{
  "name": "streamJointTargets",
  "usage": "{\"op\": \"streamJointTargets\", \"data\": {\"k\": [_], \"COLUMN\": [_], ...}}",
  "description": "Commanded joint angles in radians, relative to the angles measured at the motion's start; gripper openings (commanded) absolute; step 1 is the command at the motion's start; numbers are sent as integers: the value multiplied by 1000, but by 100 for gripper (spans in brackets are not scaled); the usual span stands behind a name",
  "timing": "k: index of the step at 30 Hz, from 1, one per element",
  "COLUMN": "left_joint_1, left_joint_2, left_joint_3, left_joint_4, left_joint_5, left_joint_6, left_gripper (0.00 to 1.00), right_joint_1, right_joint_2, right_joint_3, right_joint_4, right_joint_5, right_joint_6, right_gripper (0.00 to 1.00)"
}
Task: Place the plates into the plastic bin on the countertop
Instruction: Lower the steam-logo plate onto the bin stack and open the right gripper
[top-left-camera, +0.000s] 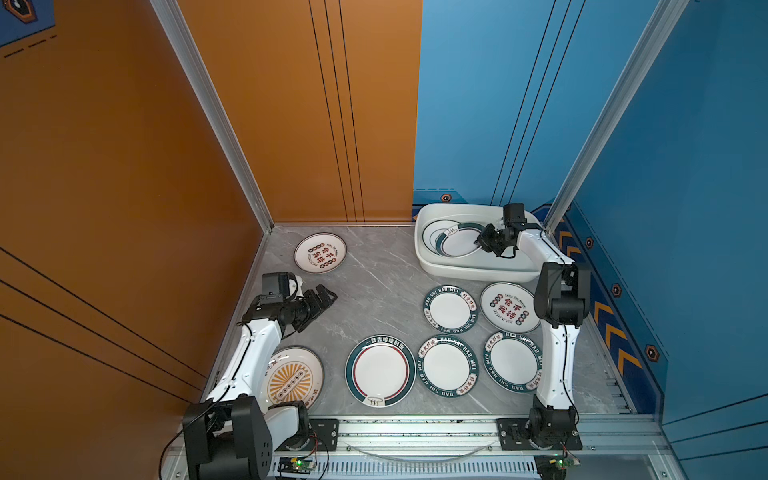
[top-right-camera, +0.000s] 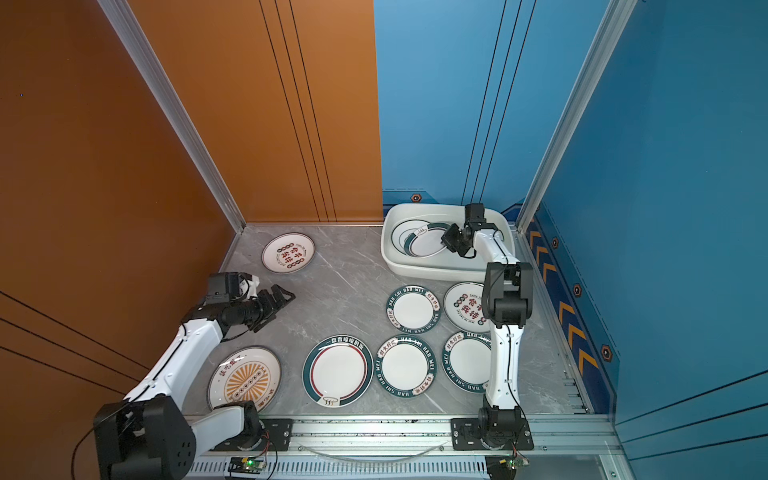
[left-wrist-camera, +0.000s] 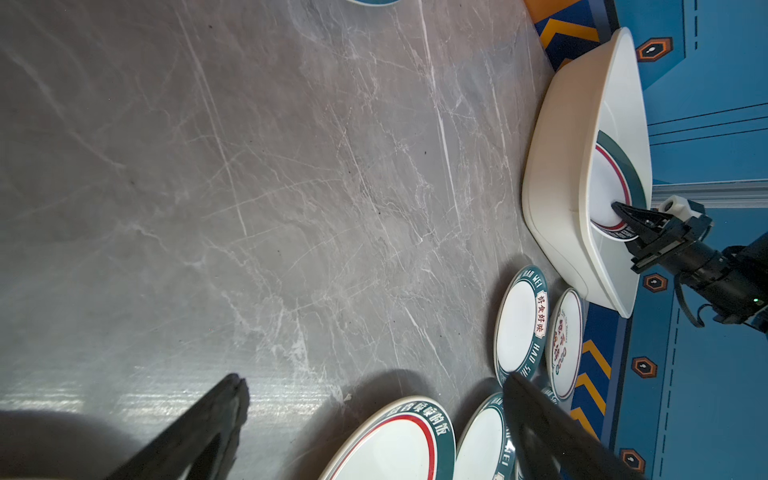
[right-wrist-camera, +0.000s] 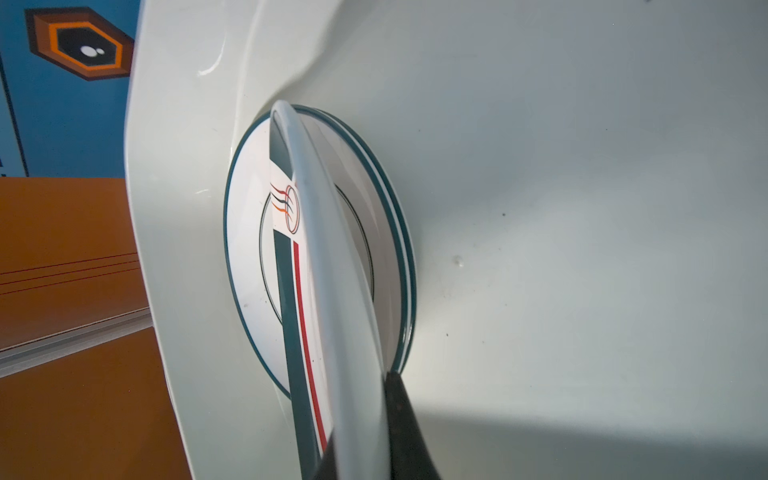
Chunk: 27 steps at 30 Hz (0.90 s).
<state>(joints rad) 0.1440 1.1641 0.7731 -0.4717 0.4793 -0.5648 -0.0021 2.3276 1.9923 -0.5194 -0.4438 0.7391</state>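
Observation:
The white plastic bin (top-left-camera: 478, 268) (top-right-camera: 436, 270) stands at the back right of the grey countertop (top-left-camera: 374, 282). Inside it my right gripper (top-left-camera: 484, 243) (right-wrist-camera: 361, 415) is shut on the rim of a green-rimmed, red-ringed plate (top-left-camera: 459, 243) (right-wrist-camera: 332, 291). That plate tilts over another plate (top-left-camera: 432, 232) (right-wrist-camera: 249, 257) lying on the bin's floor. My left gripper (top-left-camera: 328, 297) (left-wrist-camera: 374, 378) hangs open and empty over bare countertop at the left. Several plates lie flat outside the bin, among them a red-character plate (top-left-camera: 320, 252), a sunburst plate (top-left-camera: 295, 380) and a large red-ringed plate (top-left-camera: 380, 371).
Three lettered green-rim plates (top-left-camera: 450, 309) (top-left-camera: 448, 365) (top-left-camera: 513, 361) and a second red-character plate (top-left-camera: 509, 307) crowd the right side, partly under my right arm (top-left-camera: 559, 303). An orange wall borders the left, a blue wall the right. The arms' metal rail (top-left-camera: 415, 428) runs along the front.

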Motion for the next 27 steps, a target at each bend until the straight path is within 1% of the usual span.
{"op": "streamJointTargets", "data": {"k": [1,3,7,13,27], "left_joint_1": [12,15,25,52,88], "left_joint_2": [-6,-4,-3,-2,-5], "left_joint_3": [-14,-16,-21,-29,-55], "left_joint_4": [1,1,1,1,-1], "left_joint_5": [28,30,39,60,85], "left_joint_6": [29,31,40,52,76], "left_gripper": [97,97,97,97,96], "right_joint_1": [17,24,35,49,78], "right_joint_2": [28,46,71,94,120], "right_joint_3": [72,91,115,142,223], "right_joint_4": [-70,-86,-107,-132,-227], "right_joint_5": [45,52,68,91,162], "right_joint_6": [-19,-18,-20,-28,-99], "right_gripper": [0,0,12,23,51]}}
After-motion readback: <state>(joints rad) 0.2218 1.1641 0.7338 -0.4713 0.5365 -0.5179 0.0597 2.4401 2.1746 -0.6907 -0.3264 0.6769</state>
